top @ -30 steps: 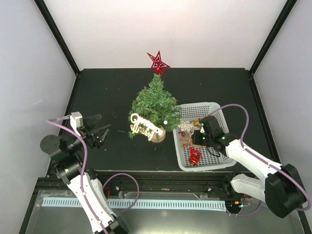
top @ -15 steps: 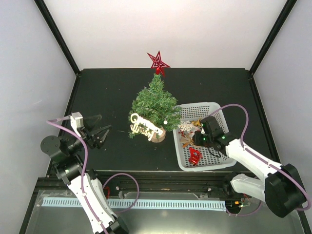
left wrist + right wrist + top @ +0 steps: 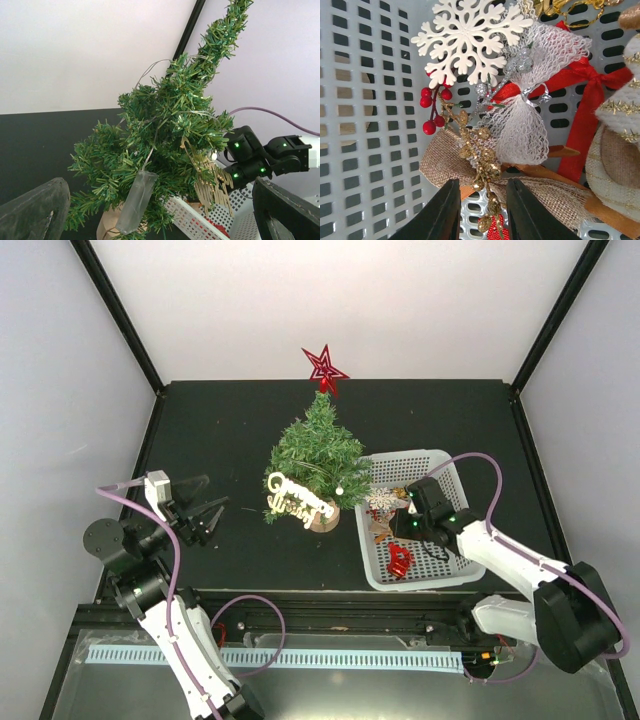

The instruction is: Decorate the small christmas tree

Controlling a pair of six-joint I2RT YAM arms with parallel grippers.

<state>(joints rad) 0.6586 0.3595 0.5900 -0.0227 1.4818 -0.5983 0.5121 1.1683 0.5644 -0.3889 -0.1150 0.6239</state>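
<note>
Since the ornaments lay heaped in the white perforated plastic basket (image 3: 440, 462), the overhead view showed the right gripper (image 3: 406, 512) lowered into that heap, at about 4 o'clock from the small christmas tree (image 3: 318, 452). The tree stood upright on its round wooden base near the middle of the black table (image 3: 230, 420), with a red glitter star (image 3: 325, 368) at its 12 o'clock tip and a gold script sign (image 3: 297, 498) hanging at its 7 o'clock skirt. The left gripper (image 3: 203, 502) hovered at the tree's 8 o'clock, well apart from it, jaws spread wide and holding nothing. It was probably parked clear so the other arm could work.

From the left wrist, the tree (image 3: 170, 145) filled the middle of the view. A clear plastic tube (image 3: 136, 200) dangled at 7 o'clock and the gold sign (image 3: 210, 187) hung at 5 o'clock, while the right arm (image 3: 260, 160) reached over the basket (image 3: 185, 217) at 4 o'clock.

Through the right wrist, the gripper (image 3: 481, 210) stood at 6 o'clock with its jaws a narrow gap apart. They straddled a gold glitter sprig (image 3: 477, 155) without visibly squeezing it. Red berries (image 3: 432, 107) sat at 9 o'clock, a white plastic snowflake (image 3: 470, 37) at 11, a white mesh bow (image 3: 525, 120) near centre and a red ribbon (image 3: 585, 115) at 3. Straddling the thin stem looked like a way to lift one piece from the tangle — though berries and bow seemed bound into the same cluster.
</note>
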